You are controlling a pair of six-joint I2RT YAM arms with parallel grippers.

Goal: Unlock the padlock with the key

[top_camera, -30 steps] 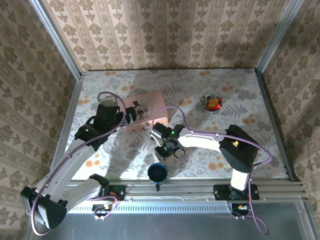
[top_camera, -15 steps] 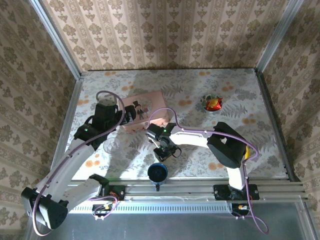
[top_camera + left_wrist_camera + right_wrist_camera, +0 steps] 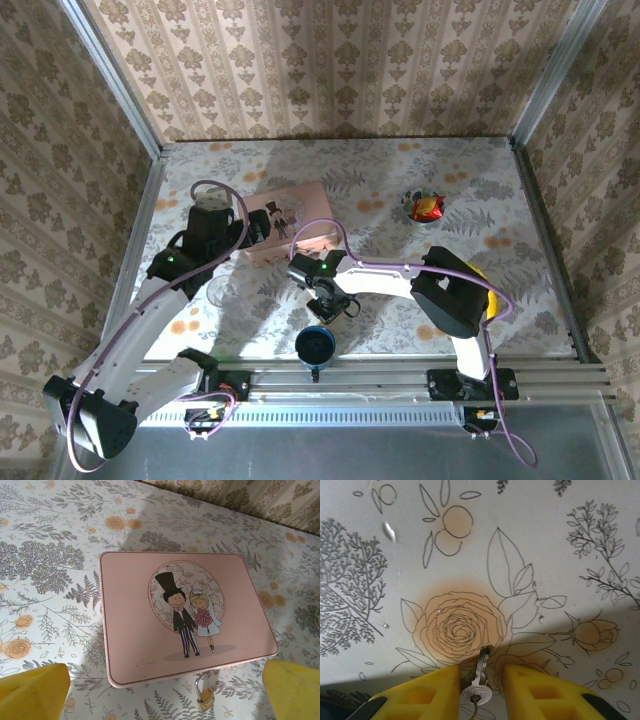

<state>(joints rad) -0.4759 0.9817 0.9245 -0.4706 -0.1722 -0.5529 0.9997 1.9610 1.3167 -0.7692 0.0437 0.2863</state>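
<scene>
The left gripper (image 3: 162, 692) hangs with jaws wide apart over the pink tin box (image 3: 130, 625), left of the surface's (image 3: 545, 540) middle. The brass padlock (image 3: 205, 697) dangles from the box's edge facing that gripper. Nearer the front edge, the right gripper (image 3: 480, 674) straddles the key (image 3: 476, 695), with its jaws narrowly apart.

— That flat pink tin box (image 3: 130, 630) with the cartoon bride and groom?
— Lid down on the flowered tablecloth (image 3: 480, 180). A round dark-blue cup (image 3: 315, 346) sits nearer, and a crumpled red-orange wrapper (image 3: 427, 207) further right.
</scene>
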